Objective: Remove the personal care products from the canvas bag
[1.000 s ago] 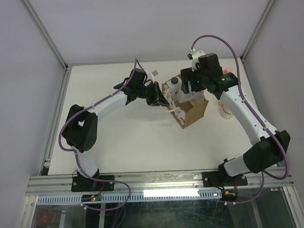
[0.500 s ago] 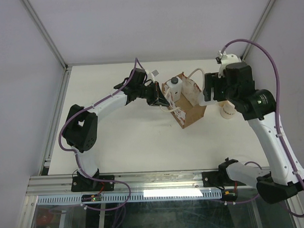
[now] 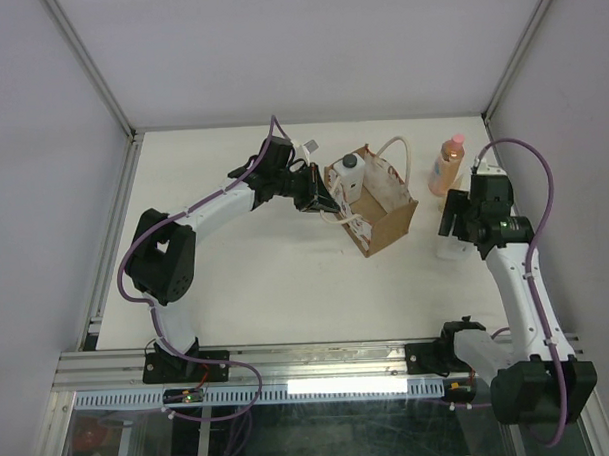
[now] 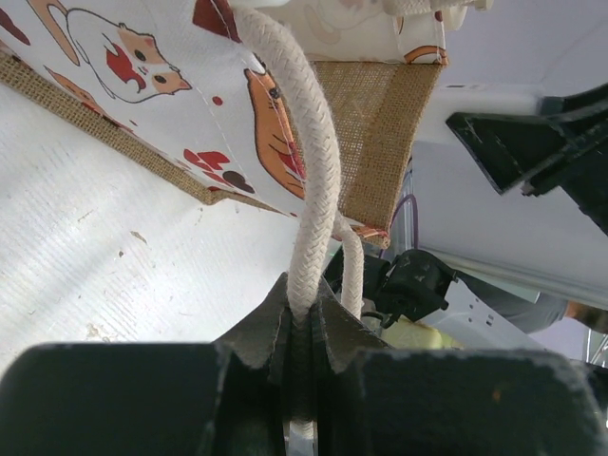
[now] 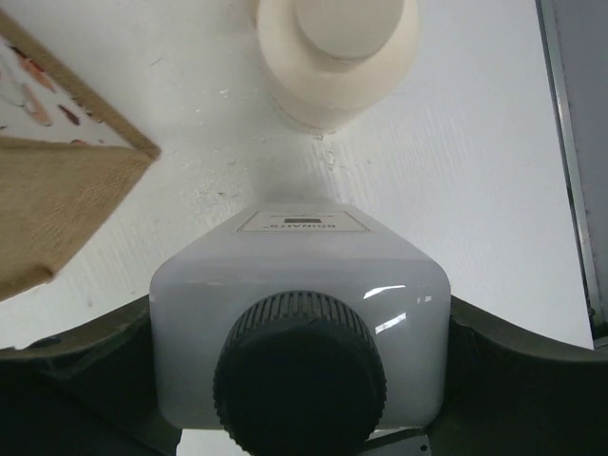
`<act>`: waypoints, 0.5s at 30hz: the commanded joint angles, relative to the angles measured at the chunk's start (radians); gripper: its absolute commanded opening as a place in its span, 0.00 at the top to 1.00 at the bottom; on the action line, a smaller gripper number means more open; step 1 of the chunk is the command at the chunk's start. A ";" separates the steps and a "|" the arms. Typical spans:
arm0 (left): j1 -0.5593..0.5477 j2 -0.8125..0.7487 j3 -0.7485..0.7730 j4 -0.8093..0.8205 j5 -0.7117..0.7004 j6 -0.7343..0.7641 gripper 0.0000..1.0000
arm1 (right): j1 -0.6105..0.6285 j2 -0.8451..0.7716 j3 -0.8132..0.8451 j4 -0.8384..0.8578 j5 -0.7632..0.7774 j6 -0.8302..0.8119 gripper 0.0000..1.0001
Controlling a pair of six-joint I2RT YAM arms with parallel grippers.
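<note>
The canvas bag (image 3: 384, 210) stands mid-table, its printed side (image 4: 142, 66) facing my left wrist camera. My left gripper (image 3: 327, 199) is shut on one cream rope handle (image 4: 309, 171). One white bottle with a dark cap (image 3: 351, 175) sticks up inside the bag. To the bag's right, my right gripper (image 3: 453, 235) is shut on another white squarish bottle (image 5: 299, 261), dark cap toward the camera. A cream bottle (image 5: 337, 57) stands on the table just beyond it. The peach-orange bottle (image 3: 445, 165) stands farther back. Whether the held bottle touches the table I cannot tell.
The bag's brown corner (image 5: 57, 190) lies close to the left of the held bottle. A metal frame rail (image 5: 570, 161) runs along the table's right edge. White walls close in the back and sides.
My right arm has swung from above the bag out to the right and down, carrying the white bottle beside the cream one. The peach-orange bottle is now uncovered. The left arm held still.
</note>
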 commanded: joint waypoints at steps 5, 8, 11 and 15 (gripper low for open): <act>-0.004 -0.010 0.014 0.026 0.045 0.006 1.00 | -0.075 -0.017 -0.095 0.474 0.007 0.009 1.00; -0.005 -0.008 0.026 0.010 0.045 0.017 1.00 | -0.100 -0.004 -0.138 0.529 0.015 -0.003 1.00; -0.005 0.000 0.037 0.003 0.047 0.025 1.00 | -0.111 0.014 -0.152 0.557 0.007 -0.006 1.00; -0.005 0.011 0.054 -0.008 0.051 0.033 1.00 | -0.122 0.036 -0.162 0.577 0.021 -0.016 1.00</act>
